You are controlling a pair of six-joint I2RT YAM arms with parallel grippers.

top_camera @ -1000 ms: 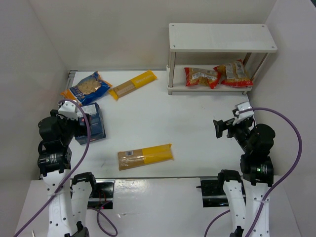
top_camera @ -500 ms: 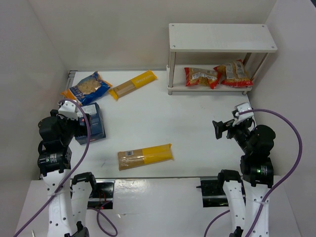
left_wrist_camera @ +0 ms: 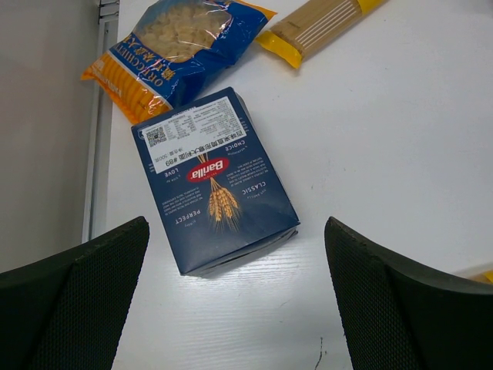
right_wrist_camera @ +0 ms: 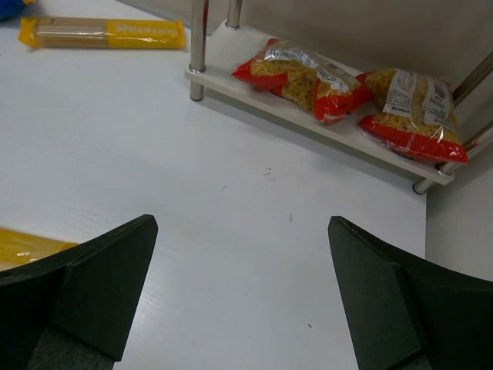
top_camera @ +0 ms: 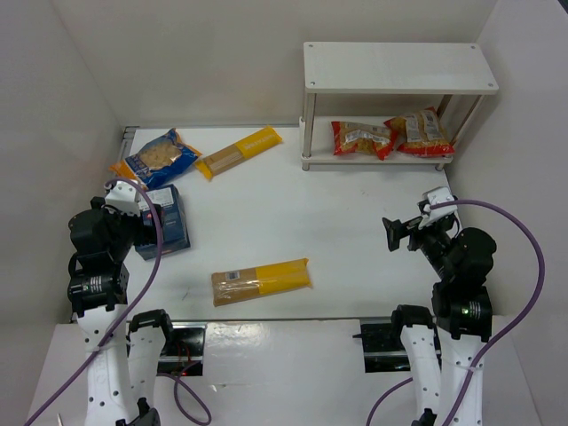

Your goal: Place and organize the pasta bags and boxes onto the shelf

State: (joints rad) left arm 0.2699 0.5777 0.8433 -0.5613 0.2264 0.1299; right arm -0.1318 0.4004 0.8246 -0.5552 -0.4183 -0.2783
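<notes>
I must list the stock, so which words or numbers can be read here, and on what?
"Barilla", "CLASSIC", "PERFECT", "CHOICE": blue box, upside down.
"ORECCHIET...": windowed bag, cut off.
Sticker, spaghetti pack, red bags: too blurred.

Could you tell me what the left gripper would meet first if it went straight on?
Probably the dark blue box, lying flat on the table ahead of the open left gripper, though depth is unclear.

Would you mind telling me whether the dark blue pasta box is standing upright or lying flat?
Lying flat: the dark blue box rests on the table, its broad printed face turned up.
</notes>
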